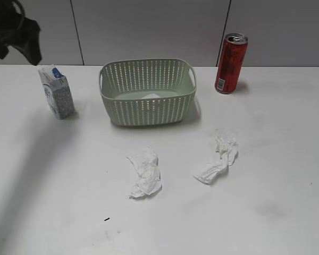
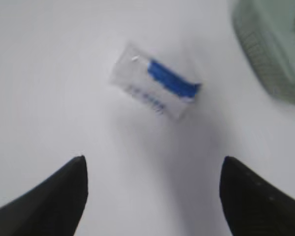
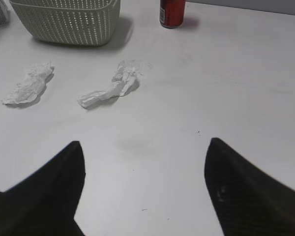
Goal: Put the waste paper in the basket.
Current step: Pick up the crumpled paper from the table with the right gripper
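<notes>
The pale green basket stands at the back middle of the table. A white wad of waste paper shows inside it. Two more wads lie on the table in front: one left of centre, one to the right. The right wrist view shows both wads and the basket. My left gripper is open and empty, high above the packet, at the top left of the exterior view. My right gripper is open and empty, above bare table, short of the wads.
An upright white-and-grey packet with a blue mark stands left of the basket and shows below the left gripper. A red can stands right of the basket. A corner of the basket shows in the left wrist view.
</notes>
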Robot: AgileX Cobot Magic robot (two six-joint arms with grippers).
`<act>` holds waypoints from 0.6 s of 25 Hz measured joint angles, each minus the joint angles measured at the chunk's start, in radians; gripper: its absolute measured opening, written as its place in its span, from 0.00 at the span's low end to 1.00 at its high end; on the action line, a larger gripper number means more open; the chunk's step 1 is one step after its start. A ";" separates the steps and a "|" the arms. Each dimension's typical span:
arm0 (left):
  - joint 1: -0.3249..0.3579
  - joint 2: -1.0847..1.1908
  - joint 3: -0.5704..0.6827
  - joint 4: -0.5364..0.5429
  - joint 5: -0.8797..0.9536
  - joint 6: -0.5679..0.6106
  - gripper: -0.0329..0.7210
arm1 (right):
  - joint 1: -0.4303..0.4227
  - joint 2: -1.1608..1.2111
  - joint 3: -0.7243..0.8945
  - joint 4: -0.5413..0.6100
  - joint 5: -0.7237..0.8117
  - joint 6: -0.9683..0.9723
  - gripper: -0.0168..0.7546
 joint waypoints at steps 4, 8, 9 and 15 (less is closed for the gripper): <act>0.083 -0.038 0.029 0.021 0.017 -0.023 0.85 | 0.000 0.000 0.000 0.000 0.000 0.000 0.76; 0.107 -0.113 0.087 0.056 0.019 -0.026 0.83 | 0.000 0.000 0.000 0.000 0.000 0.000 0.76; 0.107 -0.133 0.111 0.063 0.019 -0.026 0.83 | 0.000 0.000 0.000 0.000 0.000 0.000 0.76; 0.107 -0.298 0.311 0.066 0.020 -0.026 0.83 | 0.000 0.014 -0.015 -0.007 -0.024 0.000 0.76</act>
